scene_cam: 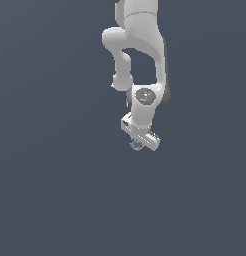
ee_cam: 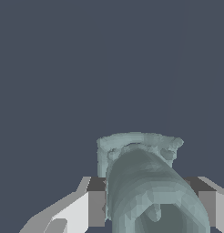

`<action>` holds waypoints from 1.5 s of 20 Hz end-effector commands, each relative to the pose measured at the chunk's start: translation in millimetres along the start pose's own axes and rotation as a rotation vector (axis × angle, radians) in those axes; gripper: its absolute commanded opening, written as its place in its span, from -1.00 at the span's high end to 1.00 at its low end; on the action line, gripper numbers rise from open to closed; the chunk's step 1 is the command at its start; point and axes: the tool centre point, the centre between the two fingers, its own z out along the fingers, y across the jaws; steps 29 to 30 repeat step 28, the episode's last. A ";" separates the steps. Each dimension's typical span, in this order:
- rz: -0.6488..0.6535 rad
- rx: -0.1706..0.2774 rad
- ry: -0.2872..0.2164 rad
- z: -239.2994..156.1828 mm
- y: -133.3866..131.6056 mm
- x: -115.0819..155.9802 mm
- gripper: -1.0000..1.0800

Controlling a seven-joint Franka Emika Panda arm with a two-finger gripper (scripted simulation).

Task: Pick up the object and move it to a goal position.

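The object (scene_cam: 135,145) is a tiny pale teal-grey lump that shows just under the white gripper bar in the exterior view. In the wrist view the object (ee_cam: 145,182) fills the space between the two fingers, lumpy and hollow-looking. My gripper (scene_cam: 137,144) hangs from the white arm, near the middle of the exterior view. Its fingers (ee_cam: 96,208) press against the object's sides, so it is shut on the object. The gripper bar hides most of the object in the exterior view.
The white arm (scene_cam: 140,50) comes down from the top of the exterior view. A plain dark grey-blue surface (scene_cam: 55,190) lies all around. No goal marker shows.
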 end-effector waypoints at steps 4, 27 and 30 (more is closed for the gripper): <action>-0.001 0.000 0.000 -12.6 -34.7 -3.0 1.00; 0.000 0.000 0.000 -48.5 -140.8 -7.3 1.00; 0.000 0.000 0.000 -48.6 -140.9 -7.3 1.00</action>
